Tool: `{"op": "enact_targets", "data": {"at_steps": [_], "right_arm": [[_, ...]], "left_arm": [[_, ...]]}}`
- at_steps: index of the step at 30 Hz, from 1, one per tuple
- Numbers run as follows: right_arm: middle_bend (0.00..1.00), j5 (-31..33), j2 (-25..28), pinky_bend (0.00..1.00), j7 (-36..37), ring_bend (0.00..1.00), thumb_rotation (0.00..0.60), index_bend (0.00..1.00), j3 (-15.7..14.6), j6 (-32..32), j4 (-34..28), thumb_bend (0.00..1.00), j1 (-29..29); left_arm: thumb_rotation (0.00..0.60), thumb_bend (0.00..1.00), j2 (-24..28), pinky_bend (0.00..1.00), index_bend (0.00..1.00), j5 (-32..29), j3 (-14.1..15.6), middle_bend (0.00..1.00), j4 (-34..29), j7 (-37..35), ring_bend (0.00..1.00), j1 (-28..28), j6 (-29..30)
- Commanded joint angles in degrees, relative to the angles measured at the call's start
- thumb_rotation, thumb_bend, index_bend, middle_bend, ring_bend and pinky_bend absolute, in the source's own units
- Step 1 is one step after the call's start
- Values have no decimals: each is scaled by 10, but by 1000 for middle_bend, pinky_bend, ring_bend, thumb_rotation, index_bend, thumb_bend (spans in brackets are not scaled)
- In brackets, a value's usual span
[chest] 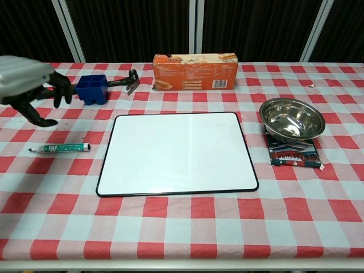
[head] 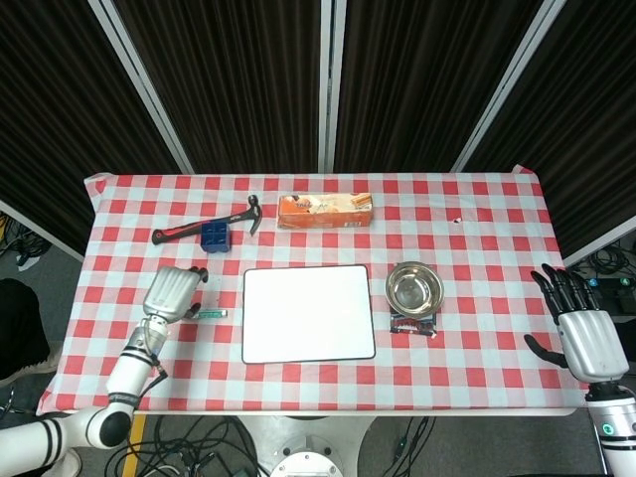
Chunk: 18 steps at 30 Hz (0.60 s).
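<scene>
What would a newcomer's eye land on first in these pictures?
The blank white rectangular whiteboard lies mid-table on the red-and-white checked tablecloth. The silver left hand hovers over the green marker pen beside it. A shiny steel bowl sits right of the board.

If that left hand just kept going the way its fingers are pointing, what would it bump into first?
Probably the blue box, with the hammer lying just behind it. The left hand hovers above the marker, fingers aimed toward the far side of the table. Depth is unclear, so it might pass over both.
</scene>
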Motion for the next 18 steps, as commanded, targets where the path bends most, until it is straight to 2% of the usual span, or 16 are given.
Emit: {"op": "enact_targets", "data": {"at_steps": [1,8,18], "right_arm": [[0,3,0,0,2,0,600,0,-1,-2,2,123,0],[0,5,-1,0,10,0,600,0,-2,-4,8,122,-1],[0,9,-3,0,20,0,600,0,-4,-5,18,122,-4]], "left_arm": [[600,249,-39,953,419,-41,15,462,20,33,790,-19,-2],[600,266,-80,963,439,-87,32,470,39,93,809,-32,33],[600,284,-100,963,466,-114,40,490,64,109,818,-44,46]]}}
